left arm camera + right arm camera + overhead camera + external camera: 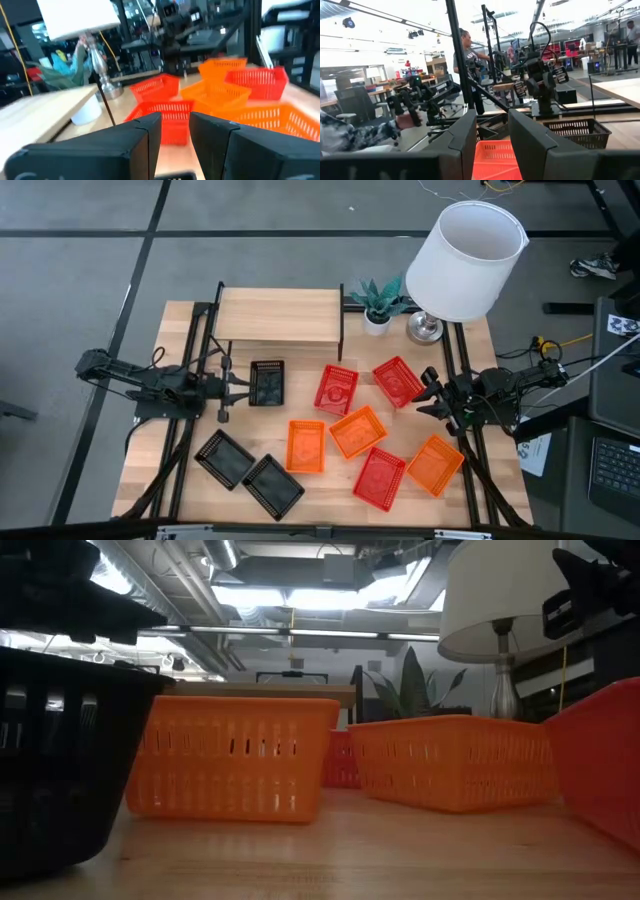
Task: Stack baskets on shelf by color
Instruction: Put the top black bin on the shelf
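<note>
Wooden table [150, 430], baskets scattered, shelf [280, 318] bare: stacking not begun. My left claw [232, 388] and right claw [432, 393] hover released; next, grasp the black basket [267, 383].

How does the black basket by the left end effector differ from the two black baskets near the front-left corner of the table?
The black basket by the left end effector lies square to the table edges and stands alone near the shelf. The two front-left black baskets are turned at an angle and sit side by side, farther from the shelf. All three look the same size, open side up, on the tabletop, none on the shelf.
</note>
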{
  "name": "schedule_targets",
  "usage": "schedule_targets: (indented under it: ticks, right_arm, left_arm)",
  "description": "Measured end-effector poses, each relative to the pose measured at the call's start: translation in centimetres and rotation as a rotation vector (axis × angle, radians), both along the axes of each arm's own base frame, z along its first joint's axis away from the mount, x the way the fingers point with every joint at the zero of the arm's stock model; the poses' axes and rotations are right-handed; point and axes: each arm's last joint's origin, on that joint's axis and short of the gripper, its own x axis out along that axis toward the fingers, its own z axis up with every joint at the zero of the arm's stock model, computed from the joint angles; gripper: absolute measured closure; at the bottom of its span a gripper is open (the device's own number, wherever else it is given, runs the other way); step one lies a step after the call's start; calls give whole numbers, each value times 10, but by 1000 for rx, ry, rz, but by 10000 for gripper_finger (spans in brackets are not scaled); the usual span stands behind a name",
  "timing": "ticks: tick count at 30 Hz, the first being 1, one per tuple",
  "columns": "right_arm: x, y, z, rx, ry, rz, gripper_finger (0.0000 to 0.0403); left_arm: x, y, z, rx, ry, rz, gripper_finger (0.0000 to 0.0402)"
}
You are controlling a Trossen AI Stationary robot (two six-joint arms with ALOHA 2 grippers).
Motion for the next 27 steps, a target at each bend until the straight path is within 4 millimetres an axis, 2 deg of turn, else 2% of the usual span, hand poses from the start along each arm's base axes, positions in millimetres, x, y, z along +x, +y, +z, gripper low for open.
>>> schedule_targets:
  ticks: [6, 10, 27]
  right_arm:
    - [0, 0, 0, -1, 0, 0, 289]
    - [0, 0, 0, -3, -1, -1, 289]
    - [0, 0, 0, -3, 2, -1, 289]
  left_arm:
    - [-2, 0, 13, -153, -140, -20, 308]
    - [-4, 1, 20, -191, -217, -29, 308]
    - [-4, 1, 20, -244, -222, -38, 308]
